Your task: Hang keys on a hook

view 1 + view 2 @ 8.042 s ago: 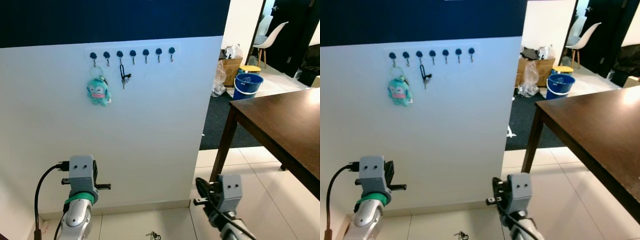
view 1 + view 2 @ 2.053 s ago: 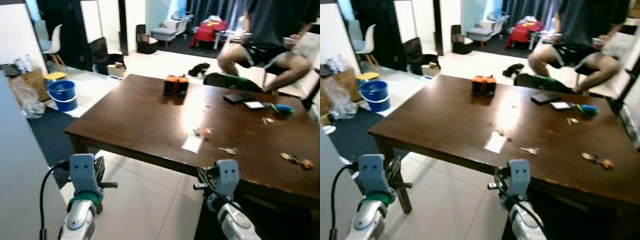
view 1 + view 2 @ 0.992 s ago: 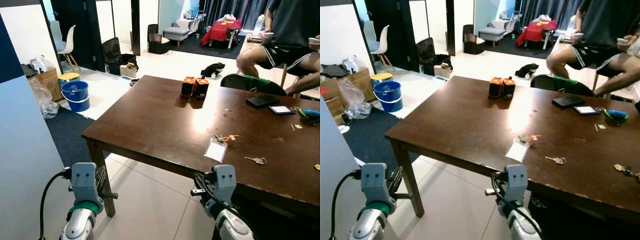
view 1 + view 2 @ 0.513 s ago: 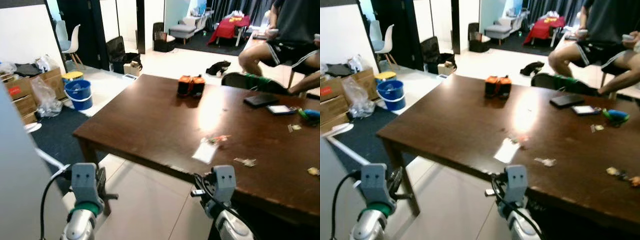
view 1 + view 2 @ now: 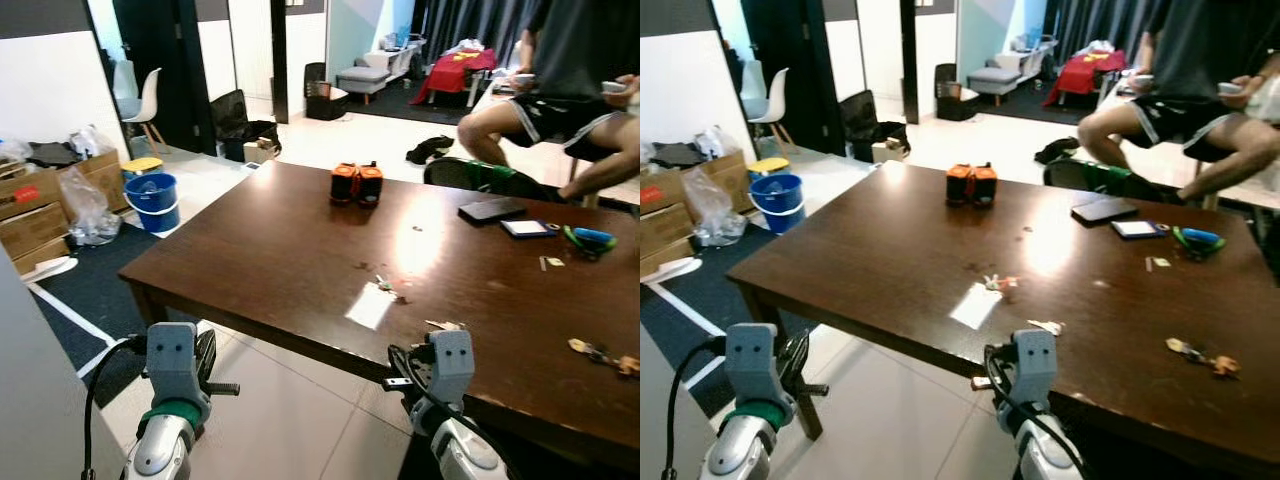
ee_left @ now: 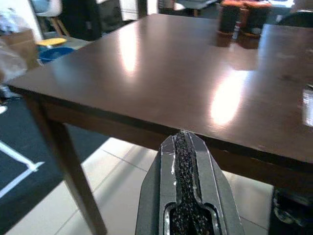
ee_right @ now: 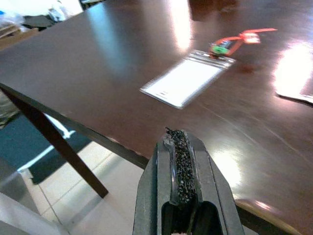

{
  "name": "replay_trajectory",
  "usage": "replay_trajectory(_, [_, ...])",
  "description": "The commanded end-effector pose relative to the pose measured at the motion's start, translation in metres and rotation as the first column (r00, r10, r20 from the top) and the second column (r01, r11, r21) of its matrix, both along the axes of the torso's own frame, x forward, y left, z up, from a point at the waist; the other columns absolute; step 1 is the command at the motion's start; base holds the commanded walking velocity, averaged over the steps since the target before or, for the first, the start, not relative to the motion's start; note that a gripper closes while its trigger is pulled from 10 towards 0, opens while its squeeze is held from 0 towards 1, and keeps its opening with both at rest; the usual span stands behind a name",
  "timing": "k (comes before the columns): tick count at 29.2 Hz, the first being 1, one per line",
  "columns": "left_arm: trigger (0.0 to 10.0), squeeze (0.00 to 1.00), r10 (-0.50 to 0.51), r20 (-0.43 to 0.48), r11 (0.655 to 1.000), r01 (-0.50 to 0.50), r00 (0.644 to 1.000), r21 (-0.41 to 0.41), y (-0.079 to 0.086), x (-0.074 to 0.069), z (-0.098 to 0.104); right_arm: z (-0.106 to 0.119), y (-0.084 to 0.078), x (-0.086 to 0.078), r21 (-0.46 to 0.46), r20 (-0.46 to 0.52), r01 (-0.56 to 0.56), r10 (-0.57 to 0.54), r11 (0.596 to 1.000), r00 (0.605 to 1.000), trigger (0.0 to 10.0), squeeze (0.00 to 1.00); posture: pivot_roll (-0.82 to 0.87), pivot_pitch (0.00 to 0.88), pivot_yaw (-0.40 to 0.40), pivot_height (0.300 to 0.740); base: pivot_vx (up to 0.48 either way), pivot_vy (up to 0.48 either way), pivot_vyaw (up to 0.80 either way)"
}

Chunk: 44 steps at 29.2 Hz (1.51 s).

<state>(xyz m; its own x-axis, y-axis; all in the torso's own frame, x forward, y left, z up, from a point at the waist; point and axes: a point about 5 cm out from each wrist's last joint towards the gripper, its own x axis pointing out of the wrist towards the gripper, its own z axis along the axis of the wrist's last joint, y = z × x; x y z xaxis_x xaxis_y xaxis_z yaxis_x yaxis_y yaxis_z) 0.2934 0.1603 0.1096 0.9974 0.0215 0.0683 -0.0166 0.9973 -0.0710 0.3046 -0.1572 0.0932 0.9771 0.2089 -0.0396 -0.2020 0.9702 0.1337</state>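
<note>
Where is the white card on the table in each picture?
Left eye view: the white card lies near the table's front edge, in the middle of the picture.
Right eye view: same spot, near the front edge.
Right wrist view: on the tabletop, just beyond the right claw.
Left wrist view: a pale sliver at the picture's border, probably the card.
Shared landmark: the dark wooden table.
</note>
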Motion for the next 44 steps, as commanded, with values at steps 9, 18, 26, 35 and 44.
replay_trajectory(9, [10.0,0.0,0.009,-0.018,1.0,-0.009,1.0,0.0,0.0029,-0.0005,-0.0032,-0.0029,0.0007,-0.0002,0.005,-0.014,0.007,-0.007,1.0,1.0,10.0,0.0,-0.1,0.0,0.119,0.74,0.0,-0.319,0.0])
replay_trajectory(18, [10.0,0.0,0.008,-0.017,1.0,-0.008,1.0,0.002,0.0036,0.0,-0.0027,-0.0032,0.001,0.0,0.005,-0.015,0.01,-0.01,1.0,1.0,10.0,0.0,-0.1,0.0,0.122,0.74,0.0,-0.31,0.0])
replay_trajectory(26, [10.0,0.0,0.006,-0.017,1.0,-0.006,1.0,0.002,0.0034,0.0004,-0.0023,-0.0034,0.0008,0.0001,0.006,-0.016,0.012,-0.012,1.0,1.0,10.0,0.0,-0.1,0.0,0.122,0.74,0.0,-0.31,0.0])
replay_trajectory(35, [10.0,0.0,0.006,-0.015,1.0,-0.006,1.0,0.002,0.0036,0.0004,-0.002,-0.0036,0.0009,0.0,0.007,-0.016,0.012,-0.012,1.0,1.0,10.0,0.0,-0.1,0.0,0.122,0.74,0.0,-0.306,0.0])
replay_trajectory(44, [10.0,0.0,0.007,-0.016,1.0,-0.007,1.0,0.002,0.0037,0.0003,-0.002,-0.0039,0.0007,0.0001,0.006,-0.018,0.014,-0.013,1.0,1.0,10.0,0.0,-0.1,0.0,0.122,0.74,0.0,-0.302,0.0])
